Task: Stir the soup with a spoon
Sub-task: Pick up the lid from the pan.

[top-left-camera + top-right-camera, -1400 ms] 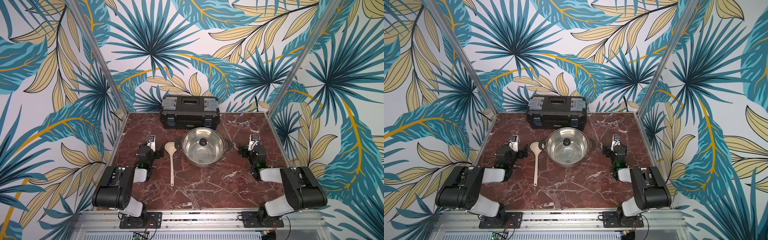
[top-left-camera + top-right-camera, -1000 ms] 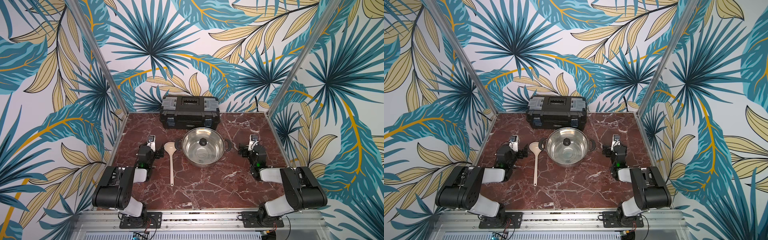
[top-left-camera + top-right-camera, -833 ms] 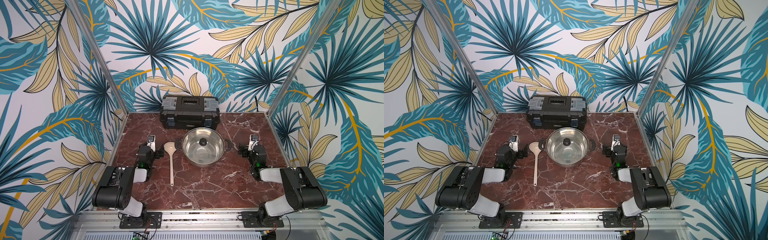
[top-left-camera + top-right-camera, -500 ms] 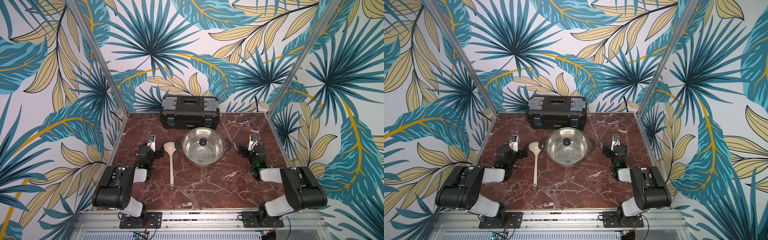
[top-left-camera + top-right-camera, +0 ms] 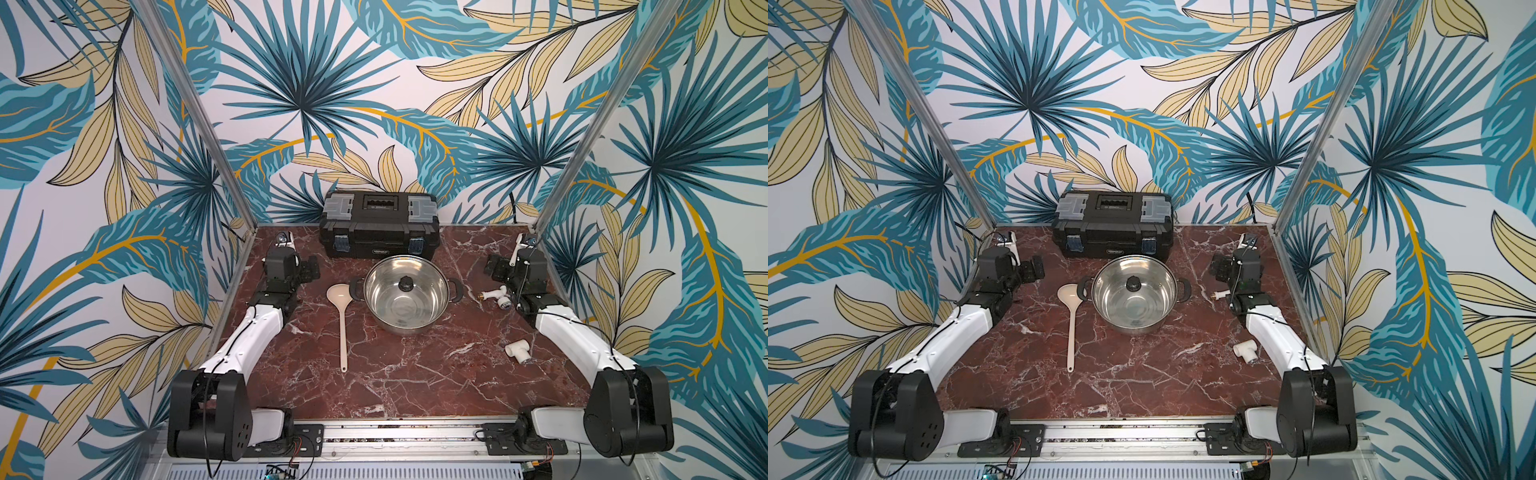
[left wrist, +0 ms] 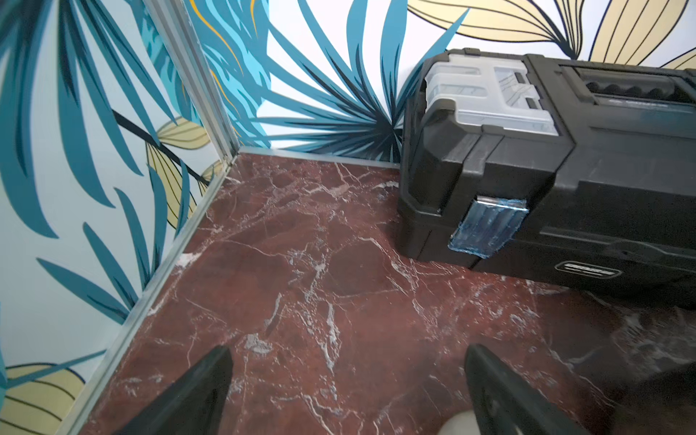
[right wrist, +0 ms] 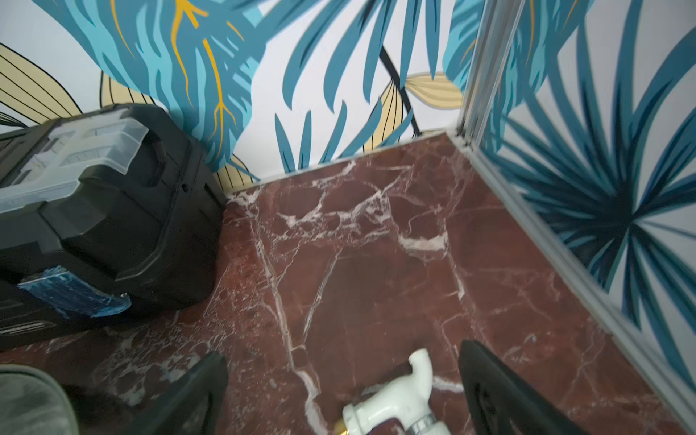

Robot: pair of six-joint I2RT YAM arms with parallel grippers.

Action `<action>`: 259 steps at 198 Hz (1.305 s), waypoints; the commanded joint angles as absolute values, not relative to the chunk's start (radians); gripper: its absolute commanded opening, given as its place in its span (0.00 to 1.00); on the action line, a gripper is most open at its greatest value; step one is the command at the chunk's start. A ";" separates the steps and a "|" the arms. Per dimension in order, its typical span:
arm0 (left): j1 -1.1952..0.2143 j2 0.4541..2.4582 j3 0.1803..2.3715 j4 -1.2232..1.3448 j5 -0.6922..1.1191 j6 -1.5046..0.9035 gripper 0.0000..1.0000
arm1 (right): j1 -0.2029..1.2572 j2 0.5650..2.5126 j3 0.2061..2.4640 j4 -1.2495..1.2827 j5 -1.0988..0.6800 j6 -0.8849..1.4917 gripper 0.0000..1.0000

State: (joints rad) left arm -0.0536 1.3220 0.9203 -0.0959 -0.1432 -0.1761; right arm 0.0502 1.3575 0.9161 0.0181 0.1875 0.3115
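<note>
**Ladle lies flat left of the pot, both pincers released**

The spoon [image 5: 341, 328] [image 5: 1072, 332], a cream-beige ladle, lies flat on the red-brown marble table [image 5: 395, 386], left of the centre. Its long axis runs near to far, almost straight. The round bowl is at the far end with its hollow facing up, and the slim handle points toward the near edge. The bowl sits just beside the left black loop handle of the stainless-steel pot [image 5: 405, 326] [image 5: 1133, 326]; whether they touch cannot be told. Nothing holds the ladle.

The pot stands upright in the middle of the table, with a clear glass lid over its mouth and the lid's black knob [image 5: 405, 284] at the centre. No soup shows through it. A black-and-grey toolbox [image 5: 379, 224] [image 6: 565, 169] [image 7: 94, 211] stands just behind the pot, against the far wall.

The left gripper [image 6: 346, 350] hangs high over bare marble at the far left, jaws spread wide and empty, well apart from the ladle's handle. The right gripper [image 7: 342, 352] is at the far right, jaws likewise spread and holding nothing. A white tap fitting [image 5: 496, 296] [image 7: 395, 395] lies on the table below it. A white pipe T-fitting [image 5: 517, 349] [image 5: 1246, 351] lies nearer, at the right.
</note>
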 commanded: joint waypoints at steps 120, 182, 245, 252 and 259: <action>-0.690 1.773 1.753 -0.933 -0.099 -0.376 1.00 | 0.200 1.097 1.088 -0.573 0.065 0.451 0.95; -0.786 2.000 2.000 -1.084 -0.224 -0.350 0.79 | 0.218 1.013 1.109 -0.646 0.048 0.456 0.95; -0.786 1.992 1.989 -1.052 -0.293 -0.370 0.78 | 0.219 1.011 1.088 -0.651 0.032 0.460 0.95; -0.785 1.996 1.989 -1.045 -0.291 -0.370 0.78 | 0.219 1.009 1.086 -0.648 0.032 0.462 0.94; -0.785 2.002 1.994 -1.042 -0.289 -0.370 0.77 | 0.219 1.008 1.084 -0.647 0.032 0.465 0.94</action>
State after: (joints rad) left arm -0.7860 2.0109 1.9495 -1.0588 -0.2638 -0.3611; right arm 0.2142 1.0119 1.0958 -0.6338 0.0425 0.4500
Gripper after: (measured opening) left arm 0.782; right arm 0.946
